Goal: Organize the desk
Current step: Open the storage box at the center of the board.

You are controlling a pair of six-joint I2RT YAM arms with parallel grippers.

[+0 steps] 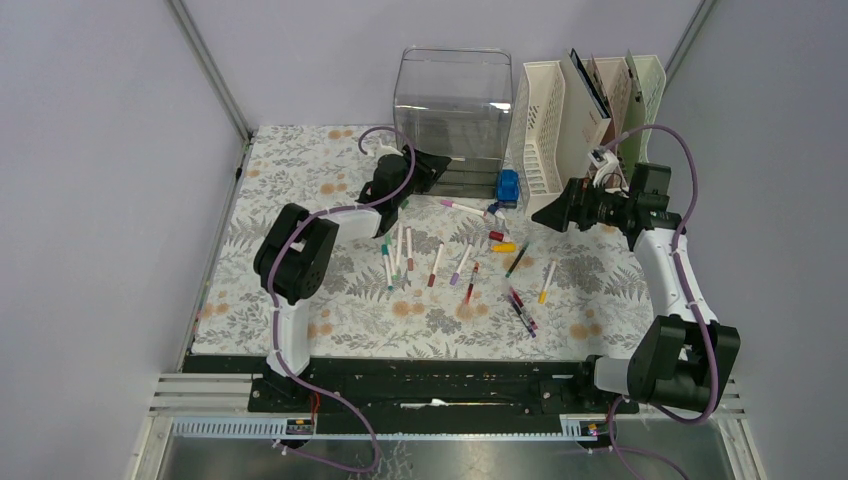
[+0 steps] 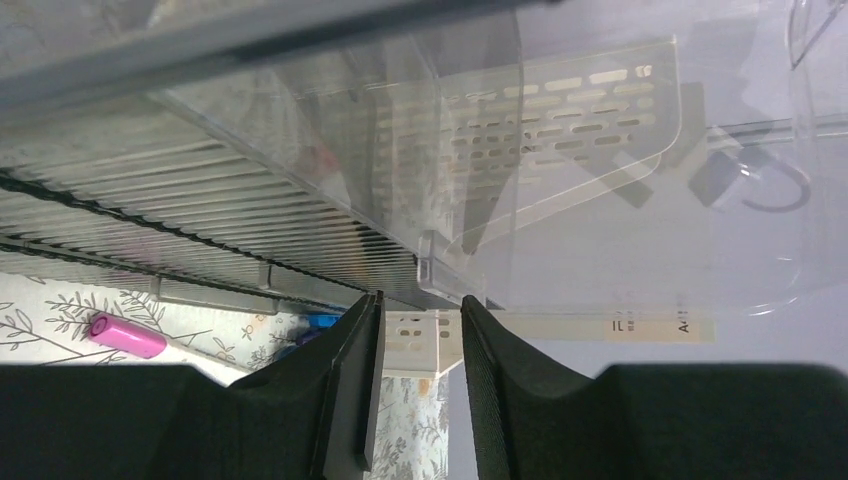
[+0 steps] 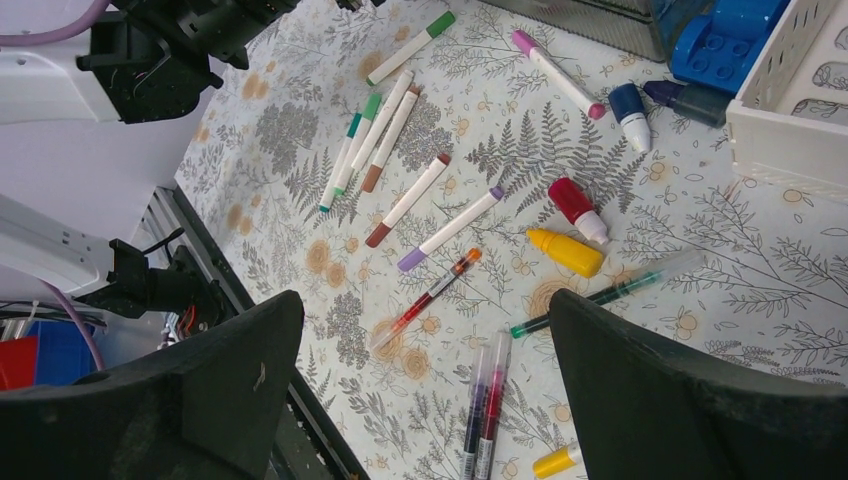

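The desk has a white cloth with grey ferns and orange flowers. Several markers and pens lie scattered across its middle. My left gripper is at the base of a clear plastic bin at the back. In the left wrist view its fingers stand a narrow gap apart, just below the bin's bottom corner, with nothing between them. My right gripper hovers over the pens, wide open and empty. A clear red pen lies on the cloth under it.
A white file organizer with folders stands at the back right, with a blue toy block between it and the bin. Small yellow and red bottles lie among the pens. A pink marker lies by the bin. A black rail runs along the near edge.
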